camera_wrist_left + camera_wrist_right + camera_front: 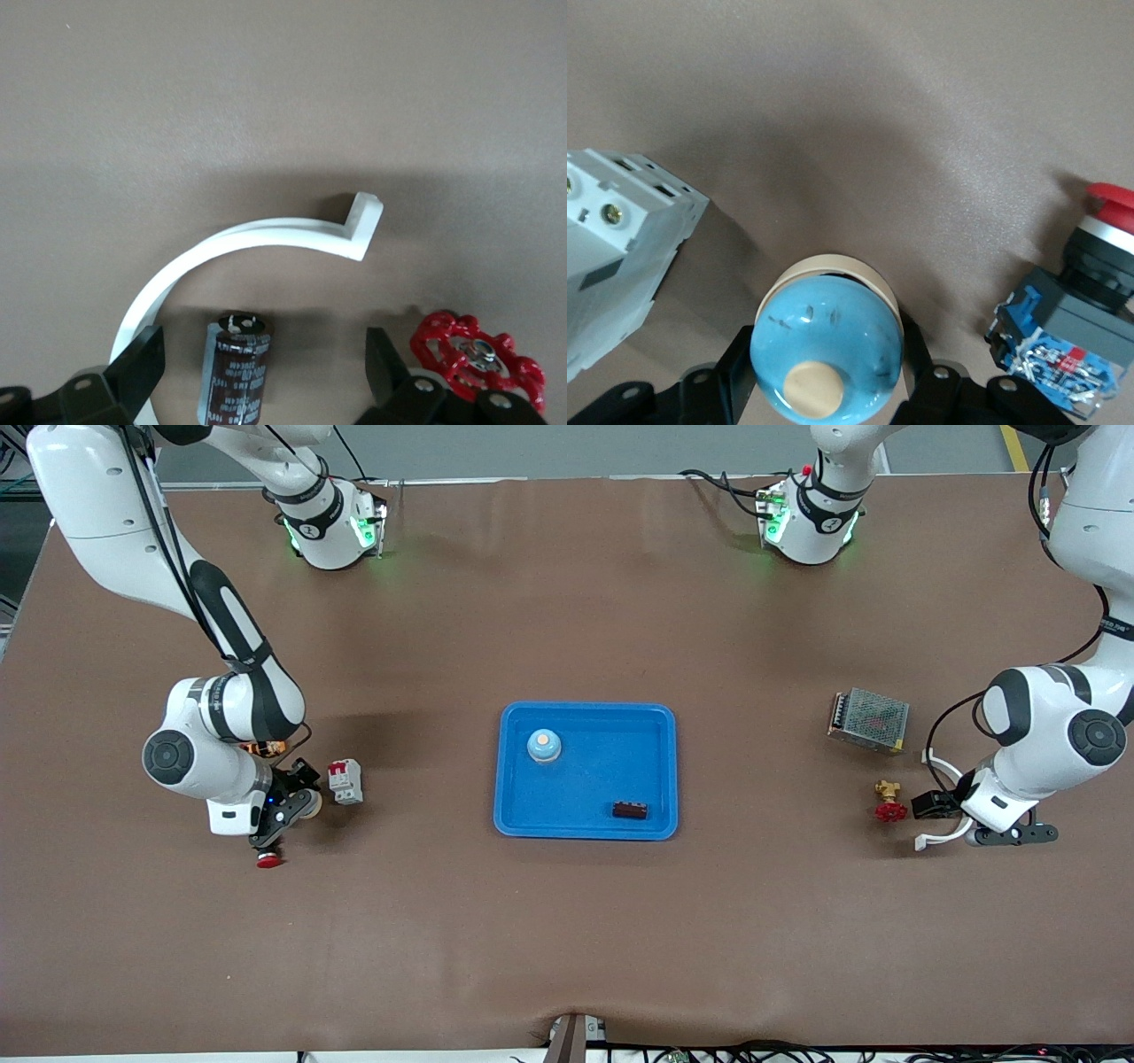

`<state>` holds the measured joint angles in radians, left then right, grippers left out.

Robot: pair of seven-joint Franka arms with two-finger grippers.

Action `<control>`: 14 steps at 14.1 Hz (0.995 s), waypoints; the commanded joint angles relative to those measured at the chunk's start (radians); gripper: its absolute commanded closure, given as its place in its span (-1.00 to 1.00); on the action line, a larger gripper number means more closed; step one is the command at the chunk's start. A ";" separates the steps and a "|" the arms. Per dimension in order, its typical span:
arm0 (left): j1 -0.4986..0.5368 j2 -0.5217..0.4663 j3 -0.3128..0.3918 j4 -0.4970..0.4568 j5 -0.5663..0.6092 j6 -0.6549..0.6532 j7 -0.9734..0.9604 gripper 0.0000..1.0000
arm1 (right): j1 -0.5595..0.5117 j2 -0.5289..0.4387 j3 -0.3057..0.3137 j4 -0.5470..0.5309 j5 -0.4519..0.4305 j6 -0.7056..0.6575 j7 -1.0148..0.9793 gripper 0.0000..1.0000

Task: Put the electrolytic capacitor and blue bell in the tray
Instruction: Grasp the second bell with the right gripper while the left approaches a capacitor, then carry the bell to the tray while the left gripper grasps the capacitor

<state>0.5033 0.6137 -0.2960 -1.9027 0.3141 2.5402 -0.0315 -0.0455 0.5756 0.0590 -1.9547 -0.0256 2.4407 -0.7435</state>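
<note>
The blue tray lies mid-table with a blue bell and a dark electrolytic capacitor in it. At the right arm's end of the table, my right gripper is shut on a second blue bell with a cream button and base, low over the table. At the left arm's end, my left gripper stands open around another capacitor that lies on the table. Neither finger touches it.
A white circuit breaker and a red push button lie close beside the right gripper. A red-handled valve, a white curved strip and a metal power supply lie by the left gripper.
</note>
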 commanded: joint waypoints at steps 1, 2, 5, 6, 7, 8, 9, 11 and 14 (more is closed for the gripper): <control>0.012 -0.032 -0.003 -0.044 0.020 0.022 -0.004 -1.00 | -0.025 -0.008 0.024 0.023 0.004 -0.076 -0.007 0.00; 0.012 -0.029 -0.003 -0.045 0.019 0.023 -0.004 -1.00 | -0.025 -0.011 0.024 0.054 0.021 -0.129 -0.008 0.00; 0.012 -0.022 0.000 -0.044 0.020 0.040 -0.004 -1.00 | -0.022 -0.013 0.024 0.144 0.055 -0.267 -0.005 0.00; 0.014 -0.019 0.000 -0.045 0.020 0.040 -0.002 -1.00 | -0.019 -0.014 0.024 0.175 0.061 -0.307 -0.004 0.00; 0.014 -0.019 0.000 -0.044 0.029 0.040 -0.002 -1.00 | -0.017 -0.014 0.024 0.215 0.068 -0.357 -0.002 0.00; 0.026 -0.019 0.000 -0.045 0.046 0.040 -0.004 -1.00 | -0.014 -0.014 0.024 0.258 0.076 -0.411 0.007 0.00; 0.040 -0.017 0.000 -0.045 0.063 0.040 -0.004 -1.00 | -0.010 -0.013 0.024 0.307 0.079 -0.466 0.031 0.00; 0.040 -0.017 0.000 -0.045 0.071 0.040 -0.004 -1.00 | 0.022 -0.016 0.025 0.379 0.079 -0.564 0.128 -0.03; 0.040 -0.014 0.000 -0.045 0.071 0.043 -0.004 -1.00 | 0.091 -0.037 0.025 0.410 0.082 -0.611 0.289 -0.03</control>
<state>0.5362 0.6138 -0.2924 -1.9257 0.3637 2.5603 -0.0318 0.0008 0.5519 0.0852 -1.5602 0.0449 1.8564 -0.5516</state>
